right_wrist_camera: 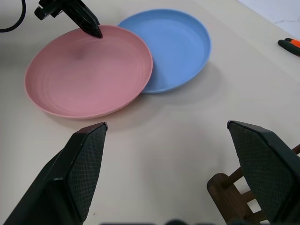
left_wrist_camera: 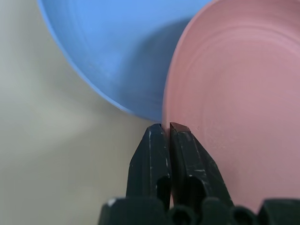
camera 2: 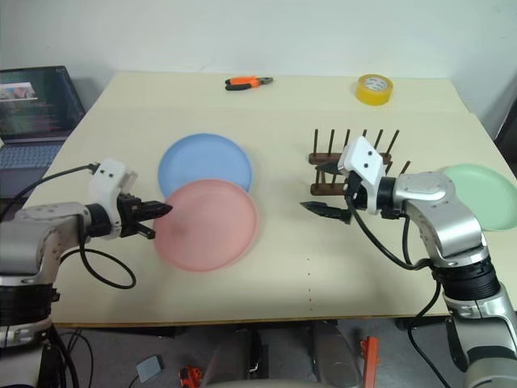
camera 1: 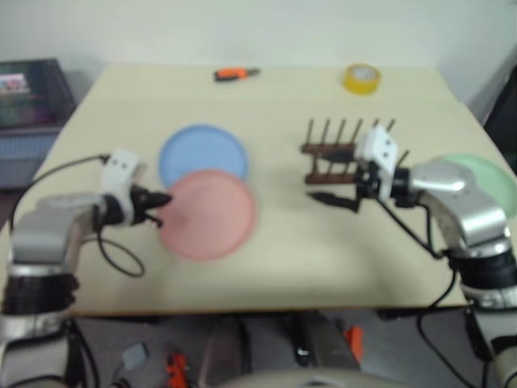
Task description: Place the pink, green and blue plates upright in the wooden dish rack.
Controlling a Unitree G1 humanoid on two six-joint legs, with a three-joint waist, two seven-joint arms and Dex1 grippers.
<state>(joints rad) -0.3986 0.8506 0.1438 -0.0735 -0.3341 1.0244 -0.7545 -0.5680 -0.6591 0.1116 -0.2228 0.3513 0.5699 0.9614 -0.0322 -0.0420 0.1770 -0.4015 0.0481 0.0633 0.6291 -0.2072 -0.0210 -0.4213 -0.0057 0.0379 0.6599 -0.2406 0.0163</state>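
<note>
The pink plate is held up off the table, its far rim overlapping the blue plate. My left gripper is at the pink plate's left rim and is shut on that rim, with one finger on each face. The green plate lies at the table's right edge, partly behind my right arm. The wooden dish rack stands empty right of centre. Just in front of it, my right gripper hovers open with nothing between its fingers, pointing toward the pink and blue plates.
A yellow tape roll and orange-handled pliers lie near the table's far edge. A laptop sits off the table's left side. Bare tabletop stretches between the pink plate and the rack.
</note>
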